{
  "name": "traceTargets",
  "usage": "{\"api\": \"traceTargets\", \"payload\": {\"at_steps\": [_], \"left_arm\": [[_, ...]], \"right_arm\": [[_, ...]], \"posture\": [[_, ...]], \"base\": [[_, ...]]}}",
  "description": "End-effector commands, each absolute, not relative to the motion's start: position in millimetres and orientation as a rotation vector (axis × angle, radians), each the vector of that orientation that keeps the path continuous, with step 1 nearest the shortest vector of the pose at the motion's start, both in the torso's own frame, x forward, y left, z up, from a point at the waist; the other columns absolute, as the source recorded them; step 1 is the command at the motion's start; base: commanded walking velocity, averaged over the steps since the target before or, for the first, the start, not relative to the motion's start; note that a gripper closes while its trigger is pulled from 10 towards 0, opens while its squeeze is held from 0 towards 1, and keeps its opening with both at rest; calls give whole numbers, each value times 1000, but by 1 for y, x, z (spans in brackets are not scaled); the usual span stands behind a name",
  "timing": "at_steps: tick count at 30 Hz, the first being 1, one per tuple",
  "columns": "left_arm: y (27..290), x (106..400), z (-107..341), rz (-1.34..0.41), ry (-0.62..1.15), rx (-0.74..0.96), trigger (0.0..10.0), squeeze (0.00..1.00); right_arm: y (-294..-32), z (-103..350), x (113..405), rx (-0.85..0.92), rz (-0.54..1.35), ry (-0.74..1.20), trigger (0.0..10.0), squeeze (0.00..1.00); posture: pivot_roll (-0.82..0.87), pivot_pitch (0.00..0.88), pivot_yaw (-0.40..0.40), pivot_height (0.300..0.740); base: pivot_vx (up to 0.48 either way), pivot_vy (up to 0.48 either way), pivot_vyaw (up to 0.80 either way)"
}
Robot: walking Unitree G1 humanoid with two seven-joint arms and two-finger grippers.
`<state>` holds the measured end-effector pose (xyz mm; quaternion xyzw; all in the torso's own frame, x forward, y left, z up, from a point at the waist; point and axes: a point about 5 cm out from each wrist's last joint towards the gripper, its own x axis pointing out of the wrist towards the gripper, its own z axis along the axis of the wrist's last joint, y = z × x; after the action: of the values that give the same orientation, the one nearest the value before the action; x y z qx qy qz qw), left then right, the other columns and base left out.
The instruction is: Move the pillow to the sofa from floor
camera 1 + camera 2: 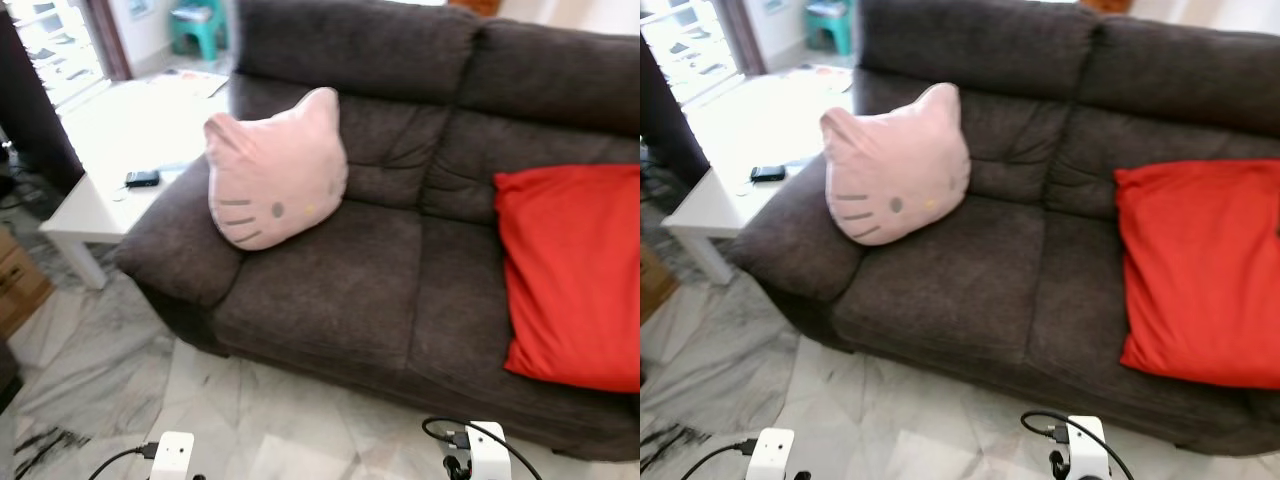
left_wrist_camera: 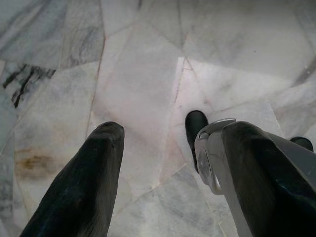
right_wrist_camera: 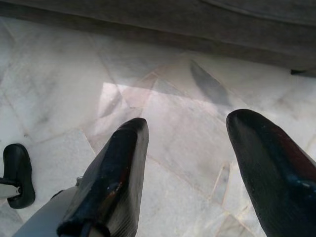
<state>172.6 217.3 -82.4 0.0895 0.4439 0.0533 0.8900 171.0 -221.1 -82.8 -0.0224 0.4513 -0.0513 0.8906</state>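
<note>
Dark grey sofa (image 1: 340, 290) on marble floor (image 1: 120, 380), pink cat-face pillow (image 1: 275, 172) and red cushion (image 1: 575, 275) on it

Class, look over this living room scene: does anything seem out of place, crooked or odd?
Nothing stands out. The pink cat pillow leans tilted against the sofa arm, and the red pillow rests on the seat.

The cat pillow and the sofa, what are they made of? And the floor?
The cat pillow looks like soft pink plush: fuzzy and puffy, with stitched whiskers. The sofa seems to be dark brown-grey woven fabric, matte and creased at the seams. The floor looks like polished marble or stone tile, pale with grey veins.
</note>
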Motion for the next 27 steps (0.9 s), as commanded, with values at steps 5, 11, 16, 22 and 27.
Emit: {"api": "traceTargets", "payload": {"at_steps": [5,11,16,22,27], "left_arm": [[217,169,-85,116,945,154,10000,0],[216,169,-85,116,948,141,10000,0],[218,169,-84,112,954,151,10000,0],[230,171,-81,125,947,240,10000,0],[240,178,-74,167,902,264,10000,0]], "right_arm": [[-223,-84,169,-45,-116,951,10000,0],[-225,-83,170,-56,-117,953,10000,0],[-225,-83,170,-53,-120,952,10000,0],[-223,-84,169,-48,-119,956,10000,0],[-221,-84,168,-47,-120,958,10000,0]], "posture": [[4,79,-66,740],[0,83,-66,740],[-3,77,-56,740],[0,63,-39,740],[-1,50,-31,740]], "base": [[0,0,-800],[0,0,-800],[0,0,-800],[0,0,-800],[0,0,-800]]}}
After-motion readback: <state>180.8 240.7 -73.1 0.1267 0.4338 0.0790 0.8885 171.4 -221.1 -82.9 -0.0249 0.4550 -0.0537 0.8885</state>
